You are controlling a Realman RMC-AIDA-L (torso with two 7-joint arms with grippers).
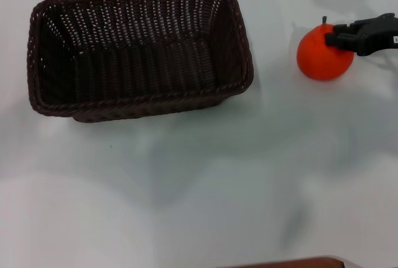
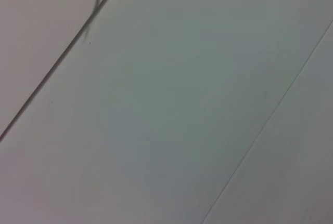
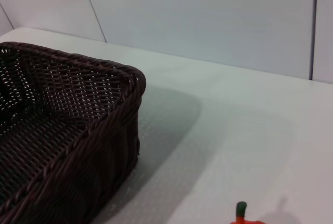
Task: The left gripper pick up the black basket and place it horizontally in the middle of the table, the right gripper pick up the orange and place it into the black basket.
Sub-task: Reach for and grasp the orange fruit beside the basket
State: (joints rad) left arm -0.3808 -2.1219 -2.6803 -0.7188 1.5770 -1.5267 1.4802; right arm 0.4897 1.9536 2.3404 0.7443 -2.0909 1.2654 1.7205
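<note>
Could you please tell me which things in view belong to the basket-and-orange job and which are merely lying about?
Job: black basket, empty on the table; orange; right gripper at the orange's top.
Lying about: a brown edge at the near side, partly visible.

Right end effector [image 1: 331,36] at far right, reaching inward

A pale panelled wall [image 3: 208,21] with thin vertical seams stood behind the white tabletop [image 1: 205,187], which carried soft grey shadows.

Brown edge [image 1: 292,262] at near side of head view; pale panelled wall [image 3: 208,16] behind.
</note>
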